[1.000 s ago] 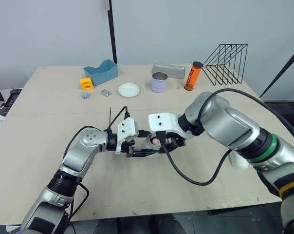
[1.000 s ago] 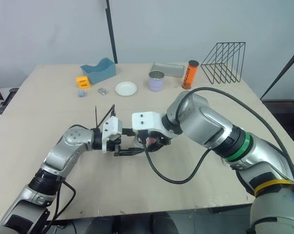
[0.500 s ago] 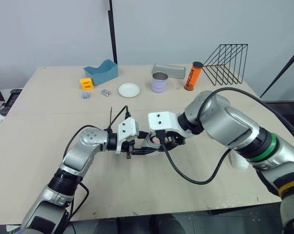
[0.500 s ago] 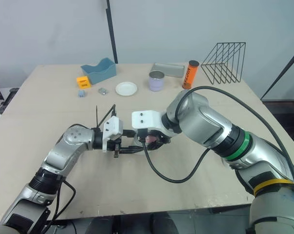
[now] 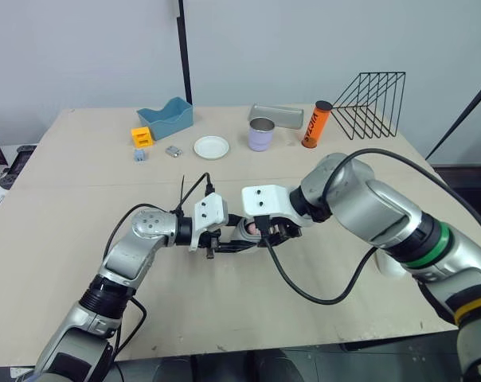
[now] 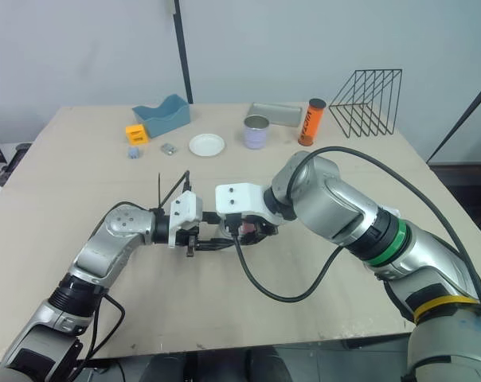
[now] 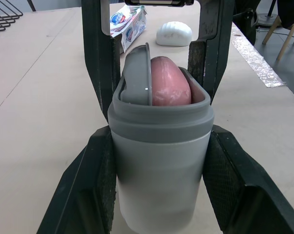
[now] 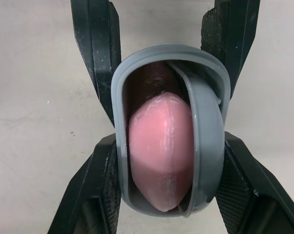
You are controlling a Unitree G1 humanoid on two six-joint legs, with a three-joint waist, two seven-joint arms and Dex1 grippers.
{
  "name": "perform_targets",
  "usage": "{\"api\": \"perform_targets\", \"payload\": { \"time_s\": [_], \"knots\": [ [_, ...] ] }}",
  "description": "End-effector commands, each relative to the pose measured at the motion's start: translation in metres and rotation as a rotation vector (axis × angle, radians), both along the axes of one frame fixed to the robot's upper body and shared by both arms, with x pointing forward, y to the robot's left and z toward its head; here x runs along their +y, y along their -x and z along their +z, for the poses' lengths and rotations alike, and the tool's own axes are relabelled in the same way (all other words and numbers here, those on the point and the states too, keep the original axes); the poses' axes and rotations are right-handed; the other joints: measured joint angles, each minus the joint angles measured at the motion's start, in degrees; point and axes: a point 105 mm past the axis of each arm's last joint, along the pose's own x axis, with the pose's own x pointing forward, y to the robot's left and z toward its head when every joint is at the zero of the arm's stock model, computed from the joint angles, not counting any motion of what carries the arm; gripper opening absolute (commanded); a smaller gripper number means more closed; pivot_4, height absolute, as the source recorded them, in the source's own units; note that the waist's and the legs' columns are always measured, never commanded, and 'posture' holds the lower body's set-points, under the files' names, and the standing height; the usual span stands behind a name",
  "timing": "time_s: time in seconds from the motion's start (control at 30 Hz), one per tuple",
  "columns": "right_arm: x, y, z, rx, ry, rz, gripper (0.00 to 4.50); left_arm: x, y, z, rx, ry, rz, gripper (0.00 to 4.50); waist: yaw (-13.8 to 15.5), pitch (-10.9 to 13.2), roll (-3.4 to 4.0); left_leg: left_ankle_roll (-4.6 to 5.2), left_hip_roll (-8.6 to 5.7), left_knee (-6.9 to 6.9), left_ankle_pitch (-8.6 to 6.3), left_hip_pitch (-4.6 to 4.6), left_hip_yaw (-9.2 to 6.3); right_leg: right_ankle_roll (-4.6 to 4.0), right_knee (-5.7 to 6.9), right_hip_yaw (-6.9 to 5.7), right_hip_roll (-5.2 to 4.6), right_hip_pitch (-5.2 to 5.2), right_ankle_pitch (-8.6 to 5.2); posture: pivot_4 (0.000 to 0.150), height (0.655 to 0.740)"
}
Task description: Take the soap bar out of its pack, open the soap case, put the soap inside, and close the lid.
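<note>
Soap case: the grey soap case (image 7: pixel 159 161) sat upright, mouth up, over the middle of the desk (image 5: pixel 224 318), toward its front edge. I could not tell whether its base touched the desk.
Left gripper: your left gripper (image 5: pixel 223 243) had its two fingers clamped on the sides of the case's lower body, likely to steady it for the other arm.
Right gripper: your right gripper (image 5: pixel 271 232) came from above, fingers pressed against the sides of the rim, as far as I could judge.
Soap: the pink soap (image 8: pixel 160 146) stood on end inside the case, its top poking just above the rim.
Lid: the white lid lay apart on the desk, near the soap pack, so the case was not yet shut.
Pack: the soap pack (image 7: pixel 129 24) lay on the desk well apart from the case, near the right edge.
Step judged: soap loaded; you had only the lid left to put on.
</note>
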Motion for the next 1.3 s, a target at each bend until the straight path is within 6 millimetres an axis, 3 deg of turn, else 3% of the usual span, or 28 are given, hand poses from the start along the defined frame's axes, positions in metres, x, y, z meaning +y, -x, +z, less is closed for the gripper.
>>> {"api": "perform_targets", "payload": {
  "time_s": [0.03,0.1,0.17,0.37,0.7,1.03,1.13,1.3],
  "knots": [
    [0.01,0.006,0.012,0.004,-0.057,0.029,3.22,-0.004,-0.001,0.009,-0.044,0.025,0.002,1.93,0.0,0.0,0.0,0.0,0.01,0.0,0.0,0.0,0.0,0.0,0.01,0.0,0.0,0.0,0.0,0.15,0.7393],
    [0.012,0.008,0.014,0.038,-0.076,0.014,4.13,-0.004,-0.001,0.01,-0.049,0.029,0.003,1.93,0.0,0.0,0.0,0.0,0.01,0.02,0.0,0.0,-0.01,0.0,0.03,0.0,0.02,0.0,0.0,0.15,0.7393],
    [0.014,0.01,0.017,0.074,-0.099,0.004,4.48,-0.005,-0.002,0.011,-0.054,0.033,0.004,1.93,0.0,0.0,0.0,0.0,0.01,0.03,0.0,0.0,-0.01,0.0,0.03,0.0,0.02,0.0,0.0,0.15,0.7393],
    [-0.004,0.002,0.019,0.083,-0.101,-0.077,4.48,0.0,-0.001,0.013,-0.073,0.07,0.011,1.93,0.1,0.0,0.0,0.0,-0.03,0.11,0.0,-0.05,-0.03,0.02,0.05,0.0,0.01,0.02,0.0,0.15,0.7393],
    [-0.064,-0.007,0.029,0.008,-0.168,-0.291,4.48,0.039,0.013,-0.001,-0.057,0.277,0.091,1.93,0.0,0.0,0.01,-0.01,0.03,0.1,-0.01,-0.04,-0.06,0.0,0.04,-0.01,-0.02,0.01,-0.02,0.15,0.7393],
    [-0.108,-0.023,0.029,-0.114,-0.308,-0.625,4.48,0.037,0.024,-0.005,-0.058,0.425,0.071,1.93,0.0,0.0,0.04,-0.03,0.06,0.16,-0.02,-0.01,-0.01,-0.03,0.01,0.03,-0.05,0.03,0.03,0.15,0.7393],
    [-0.148,-0.028,0.03,-0.174,-0.296,-0.813,4.48,0.03,0.027,-0.012,-0.03,0.419,0.03,1.93,0.1,0.0,0.06,-0.03,-0.01,0.16,-0.02,-0.02,-0.02,0.07,0.01,0.04,-0.07,0.08,0.01,0.15,0.7393],
    [-0.191,-0.004,0.03,-0.115,-0.294,-1.059,4.48,0.024,0.033,-0.017,0.0,0.413,-0.026,1.93,0.2,-0.1,0.08,-0.03,-0.13,0.16,-0.02,-0.06,-0.02,0.08,-0.02,0.09,-0.1,0.11,-0.07,0.15,0.7393]
  ]
}}
